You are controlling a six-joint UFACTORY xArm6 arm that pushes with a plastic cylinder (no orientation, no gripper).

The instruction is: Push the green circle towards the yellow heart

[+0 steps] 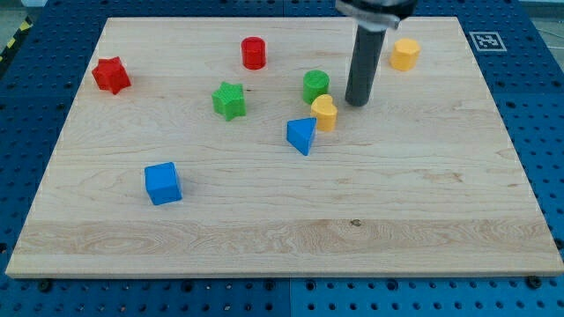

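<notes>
The green circle stands on the wooden board just above and left of the yellow heart; the two look to be touching or nearly so. My tip rests on the board right of the green circle and up-right of the yellow heart, a short gap from both. The rod rises from it to the view's top edge.
A blue triangle sits just below-left of the heart. A green star, red cylinder, red star, blue cube and yellow hexagon are spread about the board.
</notes>
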